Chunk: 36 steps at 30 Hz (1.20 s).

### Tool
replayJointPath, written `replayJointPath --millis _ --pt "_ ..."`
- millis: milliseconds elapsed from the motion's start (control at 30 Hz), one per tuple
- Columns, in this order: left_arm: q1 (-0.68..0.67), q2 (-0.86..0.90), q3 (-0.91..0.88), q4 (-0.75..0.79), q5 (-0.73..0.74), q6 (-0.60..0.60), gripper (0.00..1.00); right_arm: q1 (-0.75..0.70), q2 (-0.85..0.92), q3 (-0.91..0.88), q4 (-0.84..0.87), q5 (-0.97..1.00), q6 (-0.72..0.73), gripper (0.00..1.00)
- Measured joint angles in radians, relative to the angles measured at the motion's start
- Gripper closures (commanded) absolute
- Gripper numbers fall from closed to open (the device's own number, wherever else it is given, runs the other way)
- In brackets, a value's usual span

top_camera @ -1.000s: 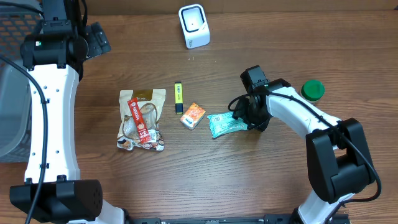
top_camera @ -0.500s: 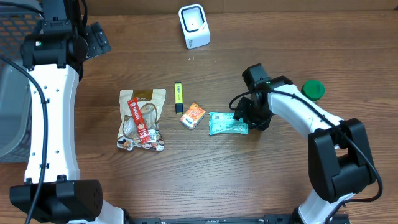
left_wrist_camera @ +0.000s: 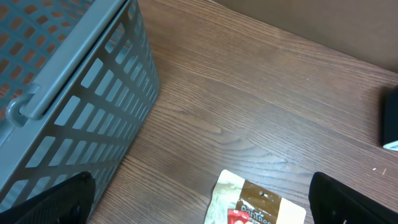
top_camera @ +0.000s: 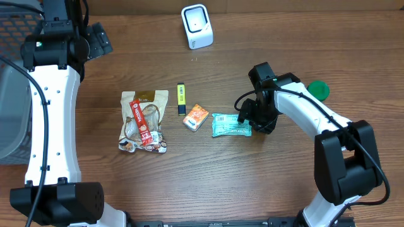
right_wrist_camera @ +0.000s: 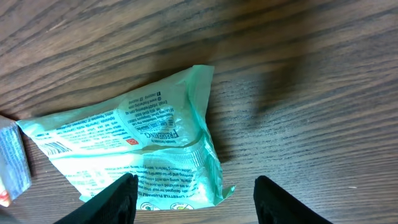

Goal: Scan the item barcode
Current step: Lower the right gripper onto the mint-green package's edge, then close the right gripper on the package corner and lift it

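The item, a teal plastic packet (top_camera: 231, 125), lies flat on the wooden table with its printed side up (right_wrist_camera: 137, 137); a small barcode shows near its left end. My right gripper (top_camera: 257, 120) hovers over the packet's right end, open. In the right wrist view its fingers (right_wrist_camera: 118, 199) straddle the packet's lower right corner without clamping it (right_wrist_camera: 199, 199). The white scanner (top_camera: 197, 25) stands at the table's far edge. My left gripper (top_camera: 95, 39) is up at the far left, wide open and empty (left_wrist_camera: 205, 202).
A small orange box (top_camera: 196, 116) lies just left of the packet, with a yellow marker (top_camera: 181, 98) beyond it. A brown snack bag (top_camera: 144, 121) (left_wrist_camera: 258, 199) lies further left. A grey basket (top_camera: 12, 113) (left_wrist_camera: 74, 93) borders the left edge. A green lid (top_camera: 319, 90) sits at the right.
The teal packet has turned from slanted to lying level. My right gripper has shifted slightly to the right and away from it. The left arm has not moved.
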Motion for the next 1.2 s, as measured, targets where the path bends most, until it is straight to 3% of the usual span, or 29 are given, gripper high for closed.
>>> replayJointPath --millis 333,700,1200 --pt "0.000 0.000 0.000 0.000 0.000 0.000 0.00 0.000 0.000 -0.039 0.072 0.003 -0.002 0.48" --pt "0.000 0.000 0.000 0.000 0.000 0.000 0.00 -0.001 -0.031 -0.154 0.236 -0.042 -0.005 0.78" --pt "0.000 0.000 0.000 0.000 0.000 0.000 0.00 -0.003 -0.032 -0.158 0.238 -0.050 -0.004 0.81"
